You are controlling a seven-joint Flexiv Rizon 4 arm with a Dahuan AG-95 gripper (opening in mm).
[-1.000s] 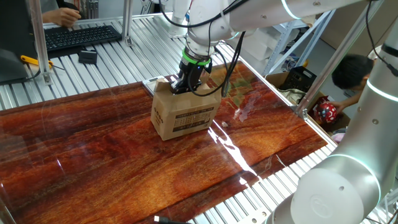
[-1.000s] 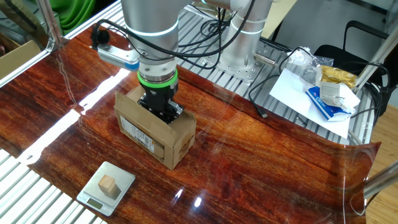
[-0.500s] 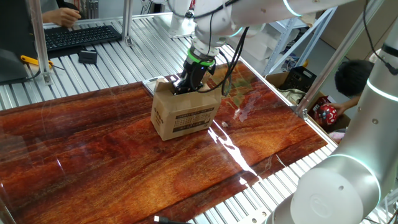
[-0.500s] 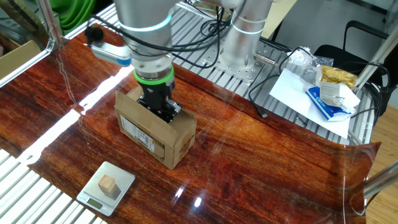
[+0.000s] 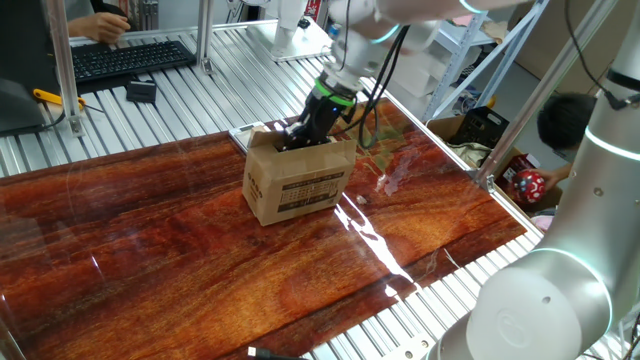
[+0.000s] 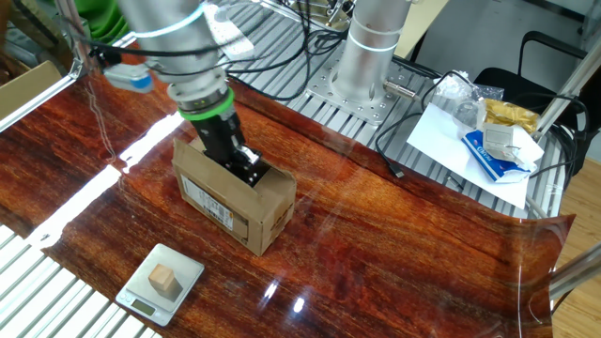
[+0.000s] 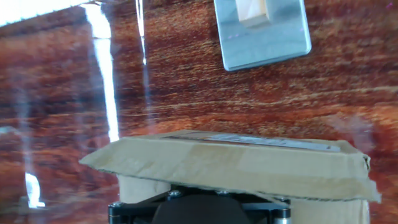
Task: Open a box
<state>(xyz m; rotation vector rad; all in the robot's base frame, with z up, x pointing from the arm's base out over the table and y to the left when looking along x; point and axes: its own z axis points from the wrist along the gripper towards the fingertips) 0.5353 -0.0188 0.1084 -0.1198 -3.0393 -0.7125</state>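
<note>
The box (image 5: 300, 186) is a small brown cardboard carton with a black text block on its long side, standing mid-table; it also shows in the other fixed view (image 6: 222, 202). My gripper (image 5: 293, 140) is tilted, with its black fingers dipped into the box's top opening (image 6: 246, 166). In the hand view a raised cardboard flap (image 7: 236, 165) lies across the front of the gripper body (image 7: 199, 211) and hides the fingertips. I cannot tell how the jaws stand.
A small silver scale (image 6: 141, 296) carrying a wooden cube (image 6: 165, 279) sits near the table's front edge, beside the box. Papers and a blue packet (image 6: 488, 145) lie at the right. The arm's base (image 6: 368, 56) stands behind. A keyboard (image 5: 130, 57) is beyond the table.
The arm has leaned over, its wrist swinging sideways while the fingertips stayed in the box's top. The box itself has not shifted.
</note>
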